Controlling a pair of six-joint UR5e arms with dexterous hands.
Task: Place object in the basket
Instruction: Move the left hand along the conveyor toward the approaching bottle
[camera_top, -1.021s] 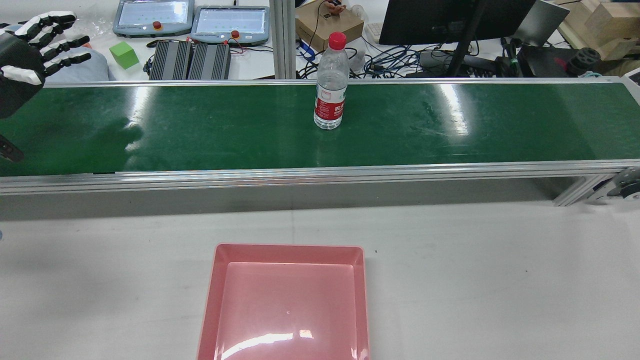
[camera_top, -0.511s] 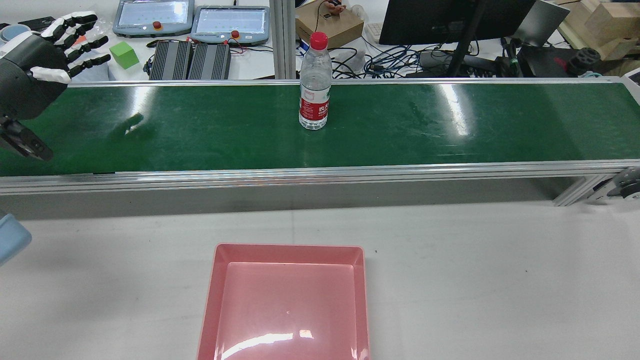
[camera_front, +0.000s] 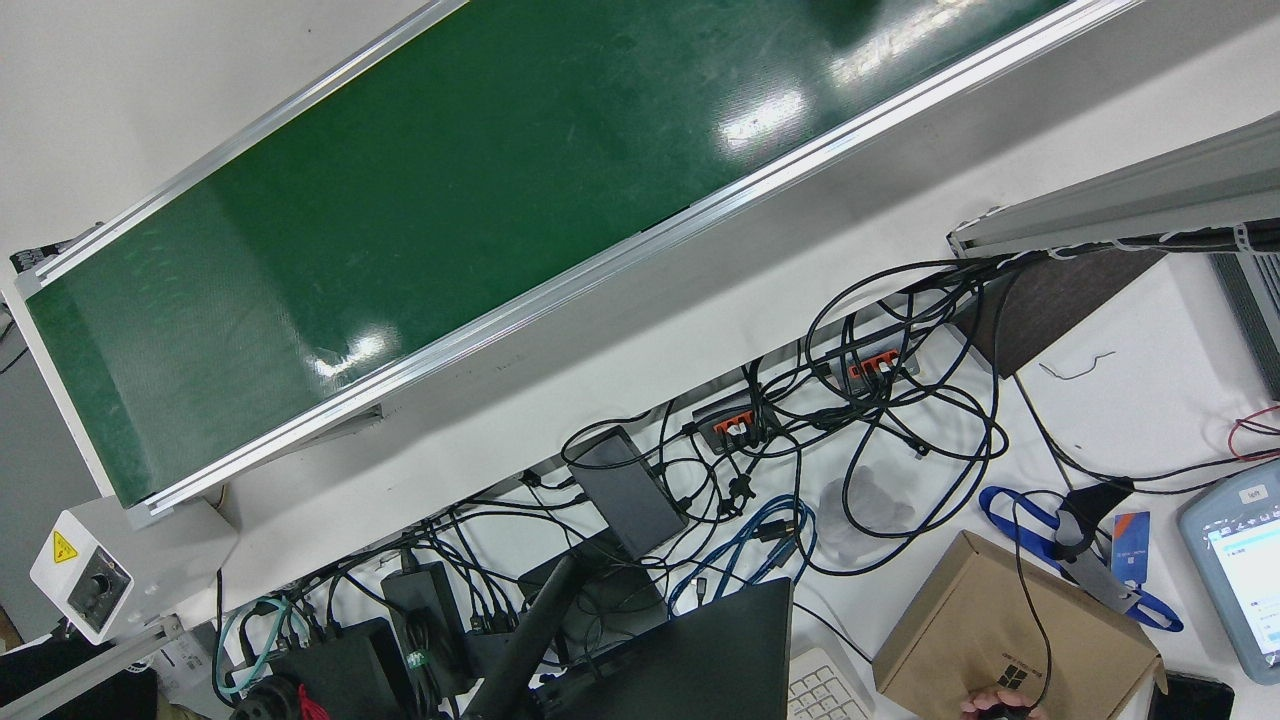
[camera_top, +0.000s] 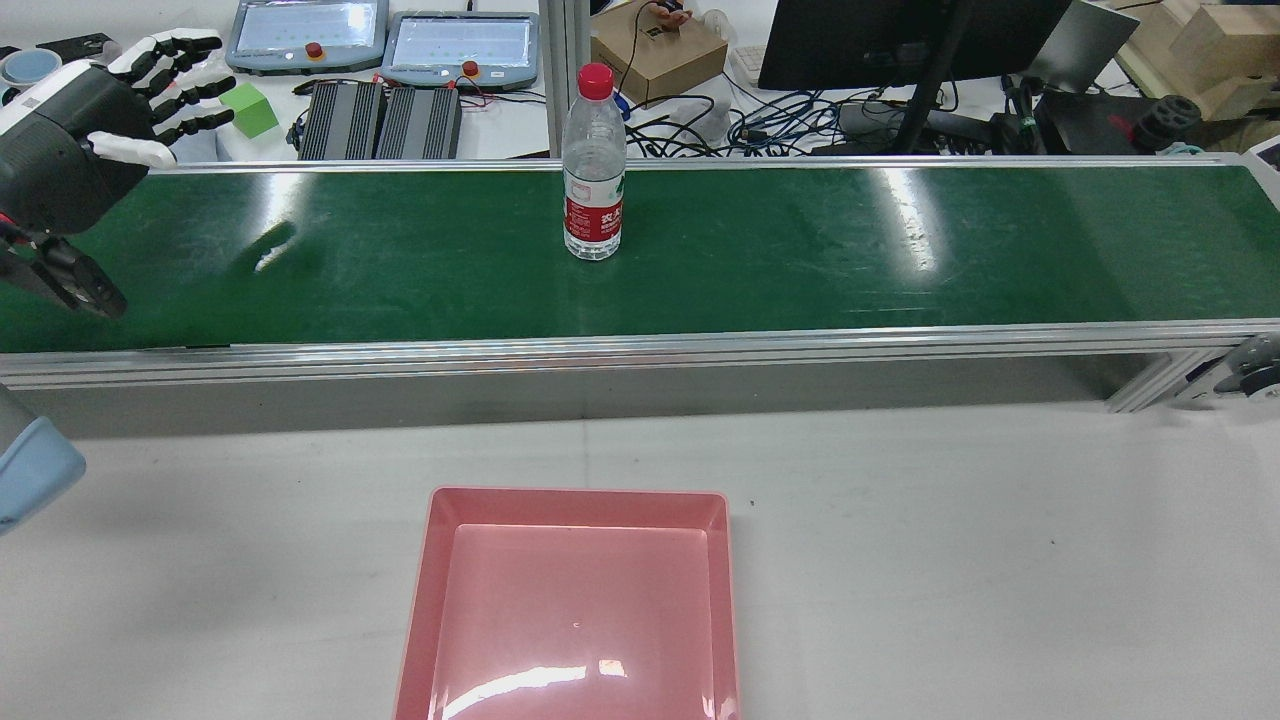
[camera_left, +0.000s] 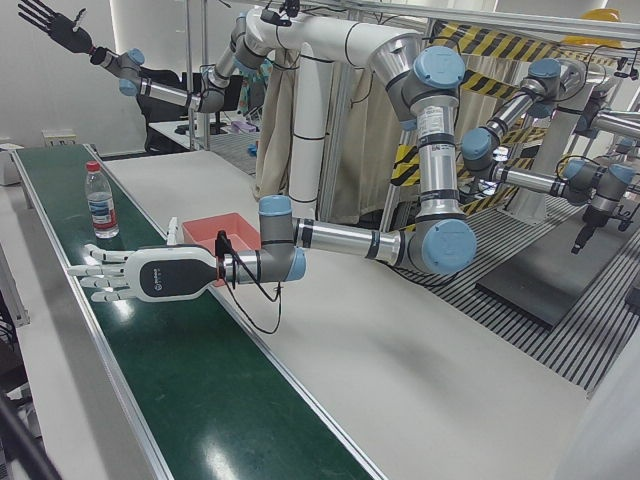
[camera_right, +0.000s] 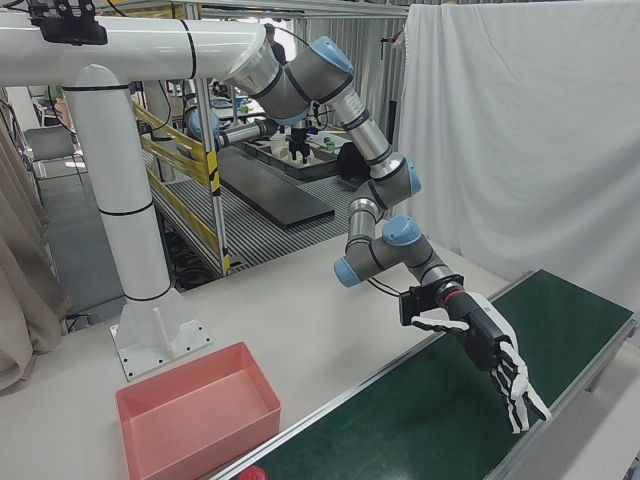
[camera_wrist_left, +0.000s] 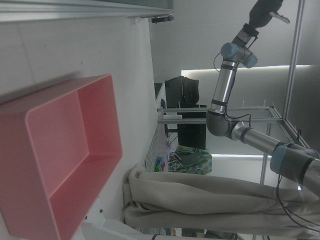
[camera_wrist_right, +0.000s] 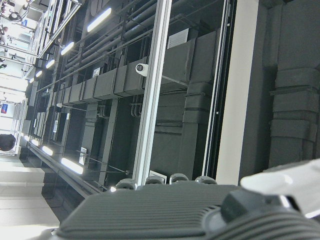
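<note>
- Bottle (camera_top: 593, 165) stands upright on the green belt (camera_top: 850, 250), about halfway along it in the rear view and a bit toward the far edge. It's clear plastic with a red cap and a red label.
- Nothing is touching it. In the left-front view it's further down the belt (camera_left: 100, 200), past the fingertips of the left hand.
- Left hand (camera_top: 100, 110) hangs over the left end of the belt in the rear view, well apart from the bottle. Its fingers (camera_top: 180, 70) are spread wide and it's holding nothing.
- Same hand in the left-front view (camera_left: 140, 278): stretched out flat-ish above the belt, pointing across it toward the far edge. The right-front view has it too (camera_right: 490, 350), fingers fanned out and angled down over the belt.
- Right hand (camera_left: 52, 22) is way up high at the top corner of the left-front view. Its fingers are splayed out and it's got nothing in it. Its own camera mostly shows ceiling beams and lights.
- Basket (camera_top: 575, 500) is pink, shallow and rectangular. It sits on the white worktop (camera_top: 950, 550) on the robot's side of the belt, roughly in line with the bottle and well apart from both hands.
- Left hand's camera looks down at the basket (camera_wrist_left: 65, 100) on the worktop, picture lying sideways.
- Behind the belt there's a desk with two pendants (camera_top: 305, 30), a green cube (camera_top: 247, 108) and a tangle of cables.
</note>
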